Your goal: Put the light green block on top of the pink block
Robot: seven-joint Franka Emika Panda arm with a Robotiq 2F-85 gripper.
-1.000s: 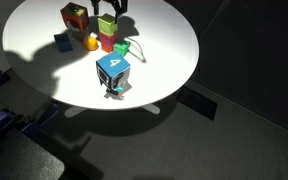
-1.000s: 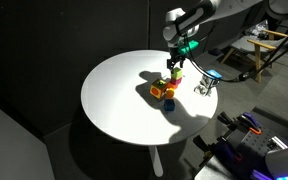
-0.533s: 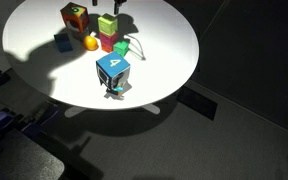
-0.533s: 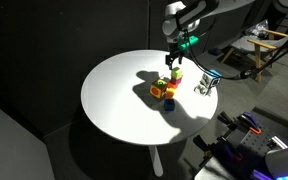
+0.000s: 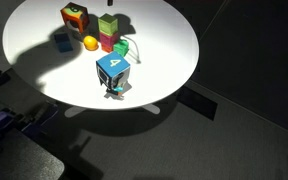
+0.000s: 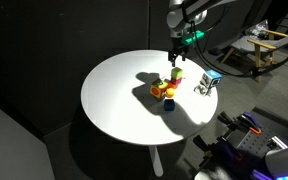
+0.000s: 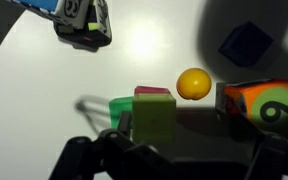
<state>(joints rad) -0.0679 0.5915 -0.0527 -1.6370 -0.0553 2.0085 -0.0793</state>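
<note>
— What is nearest on the bench [image 5: 166, 52]?
— The big blue number cube [image 5: 112, 72]. It stands alone, close to the bench's near edge.
— And the light green block?
— It is just behind the blue number cube. The light green block [image 5: 108, 25] is a small, pale lime cube with plain sides. It sits right on top of the pink block [image 5: 108, 43], which looks about the same size.
— What else is behind the blue number cube?
— A small darker green block [image 5: 122, 48] is just beside the pink one. An orange ball [image 5: 90, 43] and a dark blue block [image 5: 62, 42] lie on the other side of the stack. An orange-red block [image 5: 74, 16] stands farthest back.
— Where is the pincer?
— The pincer [image 6: 176, 57] hangs right above the light green block, not touching it. In the wrist view its jaws are wide apart and hold nothing.
</note>
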